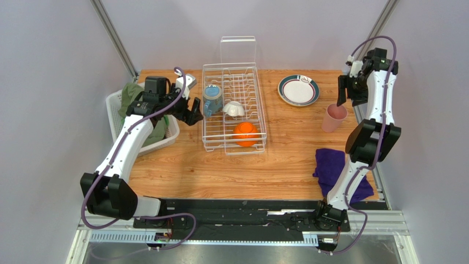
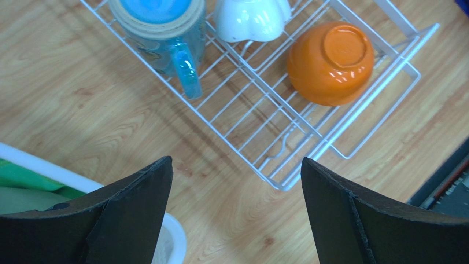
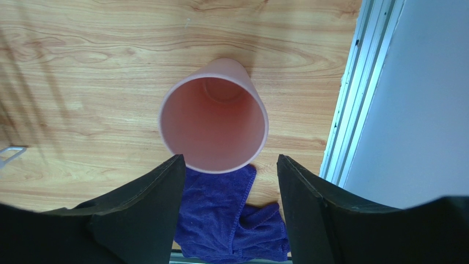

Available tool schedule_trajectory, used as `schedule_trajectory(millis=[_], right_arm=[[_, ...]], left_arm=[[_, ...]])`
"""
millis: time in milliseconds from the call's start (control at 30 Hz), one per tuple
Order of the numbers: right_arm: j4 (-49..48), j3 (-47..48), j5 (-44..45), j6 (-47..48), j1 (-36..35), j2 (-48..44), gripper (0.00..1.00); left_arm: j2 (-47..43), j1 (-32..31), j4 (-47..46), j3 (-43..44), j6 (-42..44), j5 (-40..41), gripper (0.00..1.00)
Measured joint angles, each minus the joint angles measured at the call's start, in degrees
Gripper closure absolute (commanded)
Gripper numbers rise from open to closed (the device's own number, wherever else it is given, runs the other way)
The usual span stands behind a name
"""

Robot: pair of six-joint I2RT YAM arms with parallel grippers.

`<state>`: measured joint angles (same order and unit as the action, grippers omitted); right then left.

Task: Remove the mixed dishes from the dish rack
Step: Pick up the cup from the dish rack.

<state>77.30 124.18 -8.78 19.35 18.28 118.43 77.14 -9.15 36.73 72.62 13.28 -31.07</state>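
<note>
Left fingers (image 2: 137, 212) hung spread beside the rack (image 1: 242, 82); right fingers (image 3: 148, 212) gaped, released, above the upright pink cup (image 3: 214, 118); the rack held mug (image 2: 159, 33), white cup (image 2: 250, 19), orange bowl (image 2: 330, 63).

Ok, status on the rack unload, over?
Left gripper open beside rack, by mug. Right gripper open above pink cup on table. Plate out too; mug, white cup, orange bowl in rack. Nothing seen in the way.

Wooden table (image 1: 286, 159): white slatted plastic basket (image 1: 113, 118) at the left edge, holding a crumpled green cloth (image 1: 130, 93); purple towel (image 1: 328, 164) bunched at the near right corner.
</note>
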Motion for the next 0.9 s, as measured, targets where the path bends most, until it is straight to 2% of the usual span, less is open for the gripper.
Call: schedule_trajectory(millis=[167,367,600,900], right_arm=[[0.0,0.2,-1.2,-0.4,-1.8,-4.9,0.30],[-0.6,0.2,-1.9,-0.7,-4.7,-10.8,0.30],[-1.7,-2.2,-3.9,-1.1,-7.3,-17.2,0.30],[-2.6,-6.8,-4.9,-1.0,-8.0,-20.6,0.32]], left_arm=[[2.5,-3.9,-2.3,2.0,0.6,7.5,0.06],[9.7,-8.4,-3.6,6.1,1.0,15.1,0.09],[18.9,-8.8,-4.1,10.9,0.5,21.8,0.14],[23.1,-9.1,-4.4,12.5,0.1,24.0,0.24]])
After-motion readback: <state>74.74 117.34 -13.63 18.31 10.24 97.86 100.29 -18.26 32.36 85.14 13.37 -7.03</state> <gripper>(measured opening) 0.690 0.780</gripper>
